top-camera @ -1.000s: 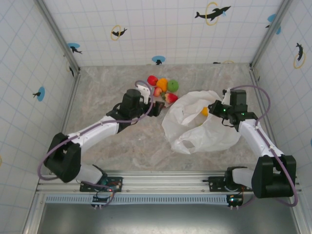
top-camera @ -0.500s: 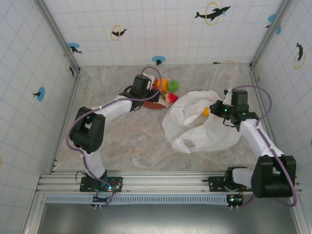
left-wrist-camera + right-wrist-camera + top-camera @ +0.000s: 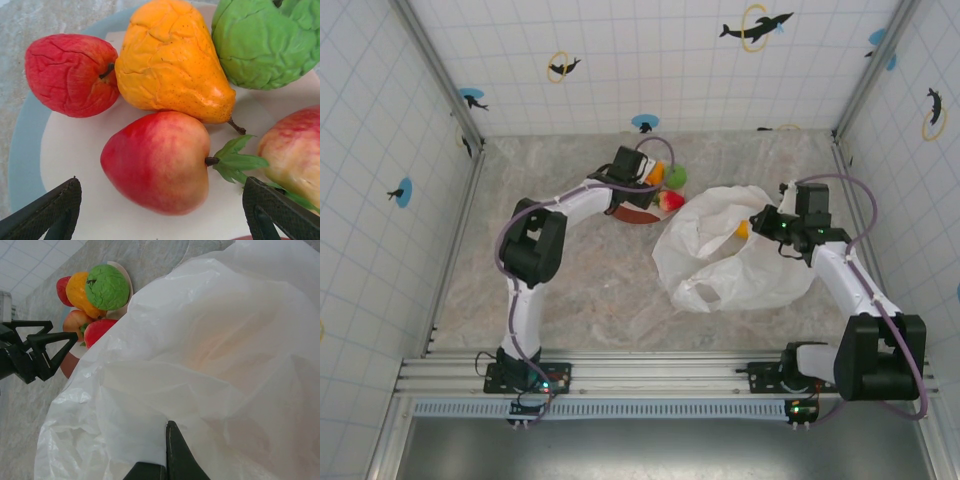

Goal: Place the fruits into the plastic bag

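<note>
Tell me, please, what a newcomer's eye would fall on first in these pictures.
First the bright fruits, red, orange and green, heaped on a plate at the far middle of the table, with the left pincer open close over them. Next the large white plastic bag, crumpled on the right side, its edge pinched by the shut right pincer.
</note>
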